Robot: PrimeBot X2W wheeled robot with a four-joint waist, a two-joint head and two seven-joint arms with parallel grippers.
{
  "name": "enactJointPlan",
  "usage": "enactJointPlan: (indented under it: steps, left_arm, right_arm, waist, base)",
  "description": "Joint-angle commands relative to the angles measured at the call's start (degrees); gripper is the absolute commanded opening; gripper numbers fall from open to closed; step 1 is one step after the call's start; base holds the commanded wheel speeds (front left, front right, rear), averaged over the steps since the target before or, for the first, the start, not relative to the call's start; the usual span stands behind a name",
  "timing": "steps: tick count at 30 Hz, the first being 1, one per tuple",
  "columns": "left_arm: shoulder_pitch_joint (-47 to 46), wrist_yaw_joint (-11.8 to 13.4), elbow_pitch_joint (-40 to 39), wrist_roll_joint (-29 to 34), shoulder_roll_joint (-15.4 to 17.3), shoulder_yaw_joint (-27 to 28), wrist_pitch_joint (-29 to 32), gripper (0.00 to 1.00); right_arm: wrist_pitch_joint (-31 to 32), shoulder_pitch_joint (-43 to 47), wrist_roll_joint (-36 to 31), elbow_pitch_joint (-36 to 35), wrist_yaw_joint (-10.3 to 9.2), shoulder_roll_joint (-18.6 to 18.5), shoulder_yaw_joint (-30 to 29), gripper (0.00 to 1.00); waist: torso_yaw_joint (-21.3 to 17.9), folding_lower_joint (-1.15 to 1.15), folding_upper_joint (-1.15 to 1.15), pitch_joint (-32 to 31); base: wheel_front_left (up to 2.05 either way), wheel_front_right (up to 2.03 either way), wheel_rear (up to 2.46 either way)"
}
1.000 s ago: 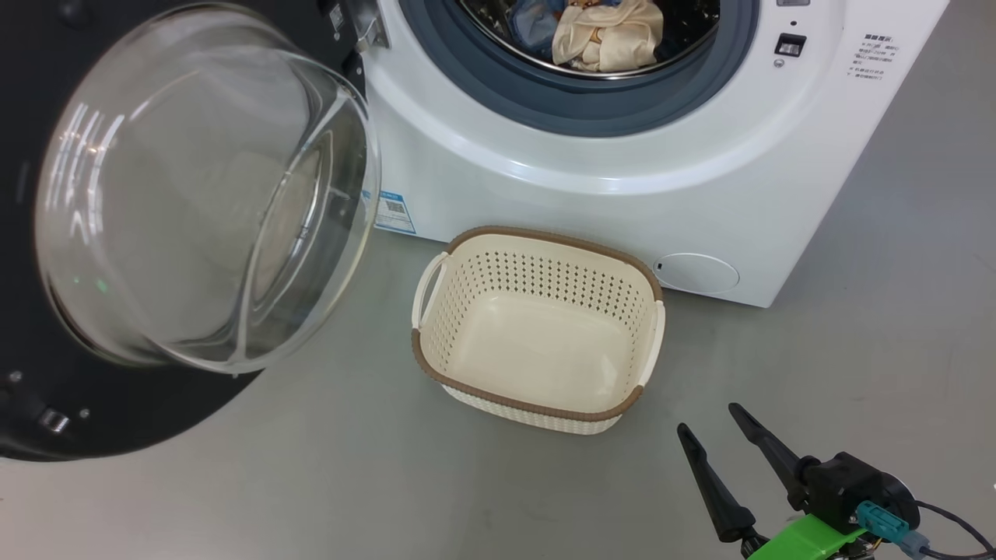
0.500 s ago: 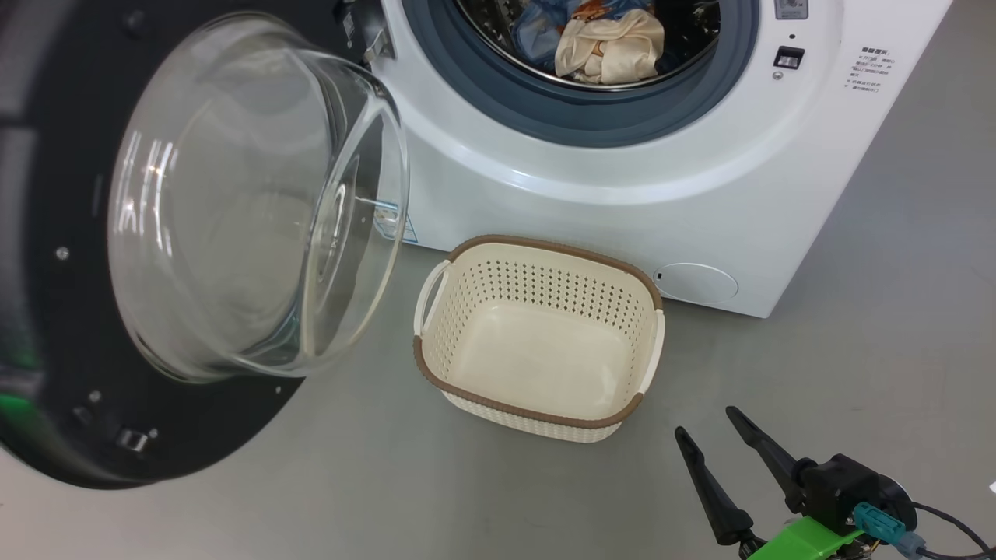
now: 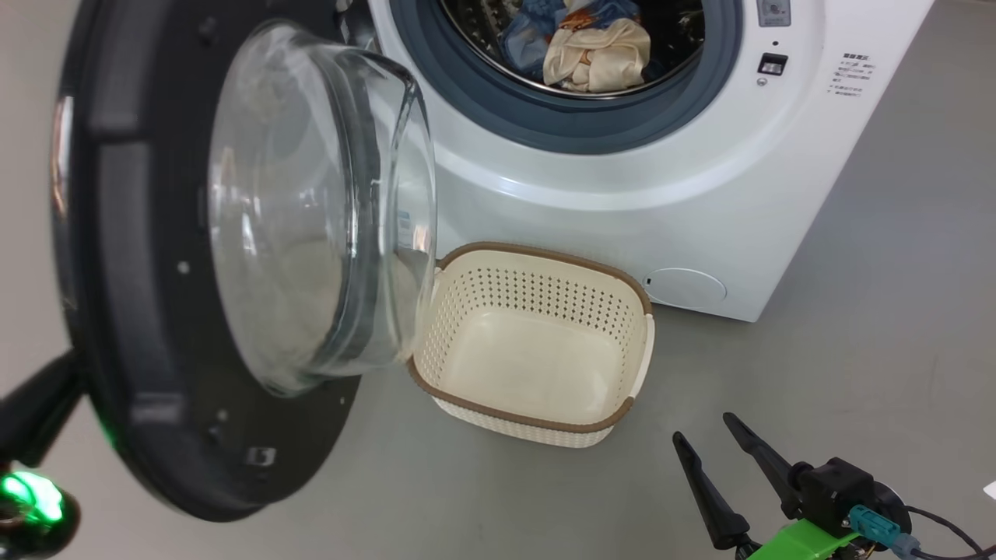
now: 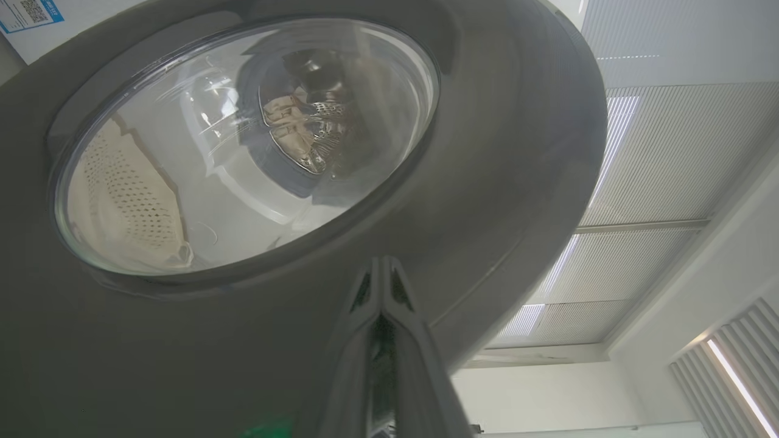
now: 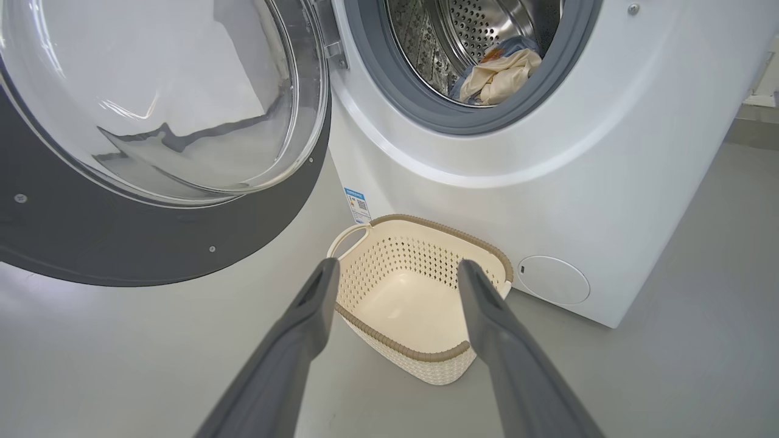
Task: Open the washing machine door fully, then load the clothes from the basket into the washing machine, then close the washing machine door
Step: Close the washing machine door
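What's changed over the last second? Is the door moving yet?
The washing machine door has swung partway toward the washing machine, and now covers the left handle of the basket in the head view. The shut left end effector has come into that view at the door's outer face. Unchanged: basket empty, clothes inside the machine, right end effector open and idle.

clothes [image 3: 595, 54] in washing machine [image 3: 622, 202] — basket [image 3: 537, 342] before it

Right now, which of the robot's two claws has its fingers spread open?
The right gripper: its two dark fingers stand wide apart, holding nothing. The left gripper has its fingers pressed together, behind the washing machine door.
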Motion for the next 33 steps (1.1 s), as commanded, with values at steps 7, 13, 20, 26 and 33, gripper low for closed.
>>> enactJointPlan:
  steps: [7,13,20,26,33]
  left_arm:
    - [0.7,1.4,-6.7,-0.6,-1.0,-3.2,3.5,0.00]
    - [-1.7,0.8,-7.8,-0.9,-4.1,-5.9,2.0,0.00]
    - [-3.7,-1.6,-4.5,1.5,-5.9,-10.2,-1.6,0.00]
    - [-6.6,-3.9,-2.3,1.7,-6.4,-11.9,-4.8,0.00]
    - [-9.6,-6.3,0.8,2.4,-6.6,-13.8,-8.6,0.00]
  right_arm:
    - [-1.1,-1.4,1.0,-0.2,0.09,0.5,1.5,1.00]
    - [-1.7,-2.1,1.1,0.5,0.09,1.2,1.8,1.00]
    - [-2.5,-2.9,1.5,1.8,0.09,1.7,1.8,1.00]
    - [-2.9,-3.6,1.7,2.3,0.09,2.0,1.7,1.00]
    - [-3.3,-4.3,1.9,2.8,0.09,2.3,1.7,1.00]
  waist:
    - [-2.1,0.00,0.00,-0.2]
    - [-4.5,0.00,0.00,0.1]
    - [-8.5,0.00,0.00,0.1]
    - [-12.0,0.00,0.00,1.0]
    - [-15.0,0.00,0.00,2.2]
  base:
    - [0.00,0.00,0.00]
    - [0.00,0.00,0.00]
    - [0.00,0.00,0.00]
    - [0.00,0.00,0.00]
    - [0.00,0.00,0.00]
